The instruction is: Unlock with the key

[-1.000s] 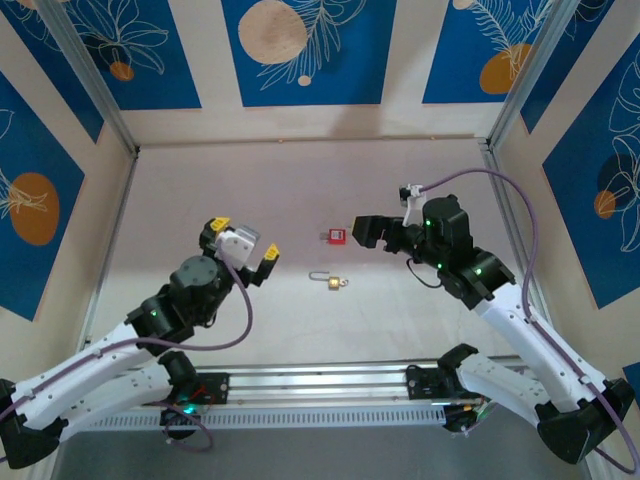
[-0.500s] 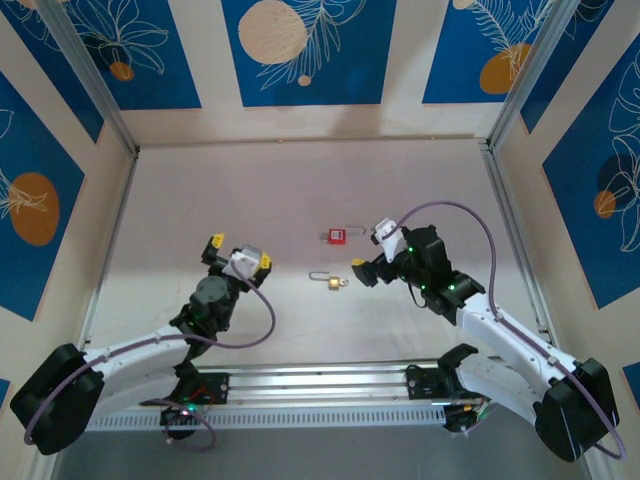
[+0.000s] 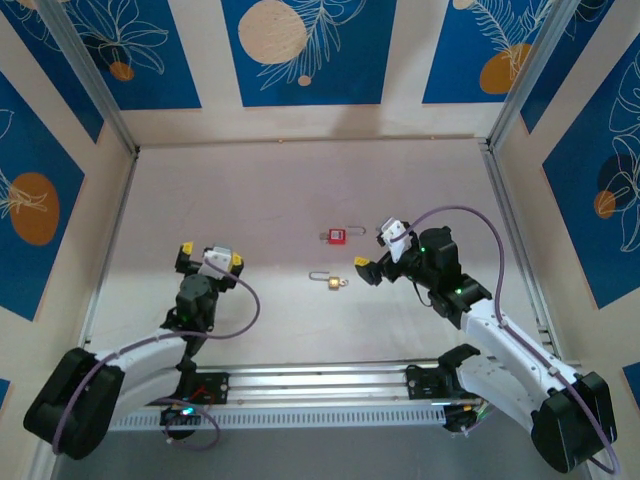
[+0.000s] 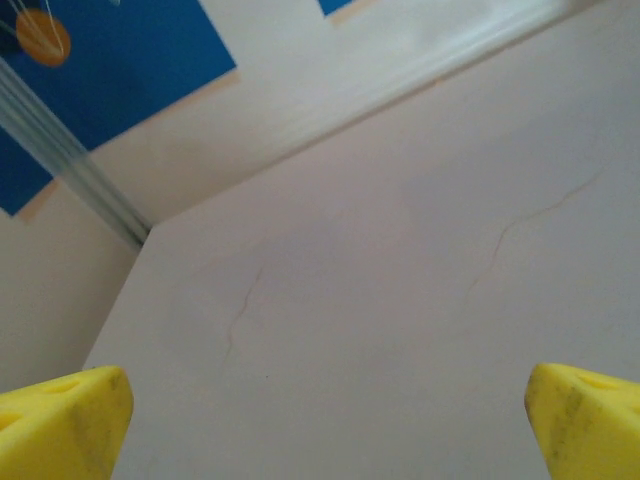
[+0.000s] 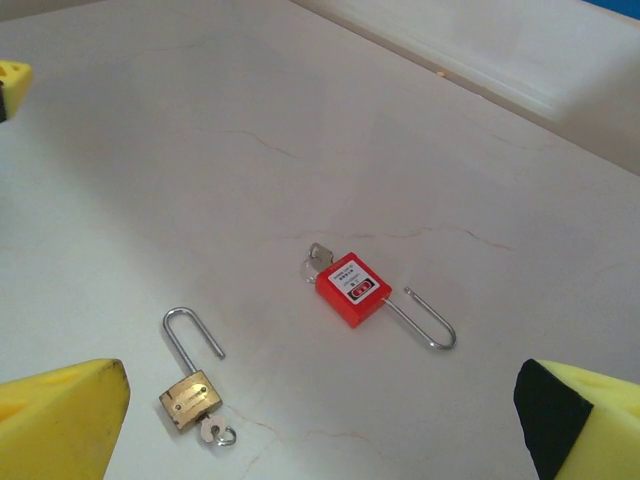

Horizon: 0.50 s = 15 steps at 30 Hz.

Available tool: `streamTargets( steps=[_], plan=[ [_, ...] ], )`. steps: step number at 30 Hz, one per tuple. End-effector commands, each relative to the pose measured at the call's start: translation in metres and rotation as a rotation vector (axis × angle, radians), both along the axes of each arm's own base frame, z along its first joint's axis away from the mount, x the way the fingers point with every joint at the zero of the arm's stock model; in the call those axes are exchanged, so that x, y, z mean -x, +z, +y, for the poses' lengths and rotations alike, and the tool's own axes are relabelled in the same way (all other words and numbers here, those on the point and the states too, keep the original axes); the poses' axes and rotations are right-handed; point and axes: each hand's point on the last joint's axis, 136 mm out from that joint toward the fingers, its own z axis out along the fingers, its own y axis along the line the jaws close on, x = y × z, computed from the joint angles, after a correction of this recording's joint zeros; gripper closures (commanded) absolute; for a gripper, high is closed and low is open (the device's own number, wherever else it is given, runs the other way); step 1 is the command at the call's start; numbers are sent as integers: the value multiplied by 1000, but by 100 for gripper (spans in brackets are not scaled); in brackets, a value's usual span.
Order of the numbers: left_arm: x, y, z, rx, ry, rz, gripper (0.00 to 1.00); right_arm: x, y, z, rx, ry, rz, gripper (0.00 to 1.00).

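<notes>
A brass padlock lies on the table with its silver shackle swung open and a small silver key in its base. A red padlock lies beyond it, its long shackle open too and a silver key in its end. From above, the brass padlock is mid-table with the red padlock behind it. My right gripper hovers open just right of both locks, touching neither; between its yellow fingertips lies bare table. My left gripper is open and empty, well left of the locks.
The pale table is walled by blue-and-cream panels with metal corner posts. An aluminium rail runs along the near edge between the arm bases. The left wrist view looks over bare tabletop toward the far left corner.
Both arms have lowered. The left gripper moved left, away from the locks. The right gripper came almost straight down, still beside the locks. Both stayed open; the locks did not move.
</notes>
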Motion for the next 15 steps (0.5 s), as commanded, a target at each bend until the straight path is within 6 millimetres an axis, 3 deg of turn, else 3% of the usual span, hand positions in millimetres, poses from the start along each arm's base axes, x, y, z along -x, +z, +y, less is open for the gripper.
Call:
streamTargets(
  steps=[1, 8, 10, 15],
  plan=[
    [-8, 10, 2, 101, -14, -59, 0, 0, 7, 5, -16, 40, -16, 1],
    [-44, 9, 13, 162, 73, -131, 0, 3, 3, 4, -15, 41, 4, 1],
    [-58, -5, 18, 161, 116, -102, 0, 4, 2, 2, -10, 38, 11, 1],
    [-64, -11, 20, 208, 77, -58, 0, 7, 1, -4, -2, 22, 8, 1]
  ],
)
